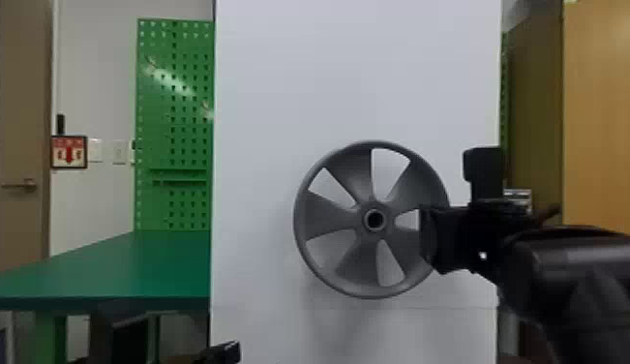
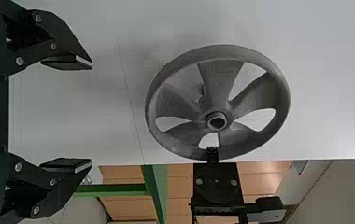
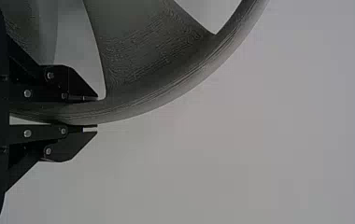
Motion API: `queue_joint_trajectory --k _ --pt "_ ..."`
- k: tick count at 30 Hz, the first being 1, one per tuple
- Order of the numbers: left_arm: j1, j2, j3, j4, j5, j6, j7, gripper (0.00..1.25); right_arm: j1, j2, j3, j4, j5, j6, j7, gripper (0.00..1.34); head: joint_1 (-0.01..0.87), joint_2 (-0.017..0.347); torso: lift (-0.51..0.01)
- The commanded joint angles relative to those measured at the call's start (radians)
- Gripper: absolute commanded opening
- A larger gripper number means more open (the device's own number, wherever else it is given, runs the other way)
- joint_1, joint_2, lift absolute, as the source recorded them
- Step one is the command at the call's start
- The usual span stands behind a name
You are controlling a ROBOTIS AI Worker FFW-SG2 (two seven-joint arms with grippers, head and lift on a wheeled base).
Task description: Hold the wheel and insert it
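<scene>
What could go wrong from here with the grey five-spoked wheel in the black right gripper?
The grey five-spoked wheel might pivot or sag, since the black right gripper pinches its rim at one side only. The open black left gripper, clear of the wheel, would not steady it. Any tilt could throw the central hub off line.

On the pale wall (image 1: 93, 203) I see a sign (image 1: 69, 166), its red arrow (image 1: 69, 155) pointing down (lettering unreadable from here).
</scene>
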Motion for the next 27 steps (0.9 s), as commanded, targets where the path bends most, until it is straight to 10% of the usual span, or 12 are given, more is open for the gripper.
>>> queue_joint_trajectory --k 1,14,18,27 --pt "0.0 0.001 0.0 0.0 0.001 -0.002 -0.002 0.75 0.004 0.001 -0.002 0.0 -0.017 -0.009 -0.01 0.32 0.0 0.005 -0.497" --pt "0.002 0.001 0.001 0.0 0.001 -0.003 0.0 0.75 0.01 -0.001 -0.002 0.0 -0.026 -0.027 -0.016 0.93 0.0 0.005 -0.497" --pt "0.002 0.001 0.0 0.0 0.001 -0.003 0.0 0.75 0.012 -0.003 -0.002 0.0 -0.029 -0.032 -0.016 1.33 0.0 0.005 -0.497" --pt "0.002 0.001 0.0 0.0 0.001 -0.003 0.0 0.75 0.013 -0.004 -0.002 0.0 -0.031 -0.039 -0.016 1.34 0.0 0.005 -0.497"
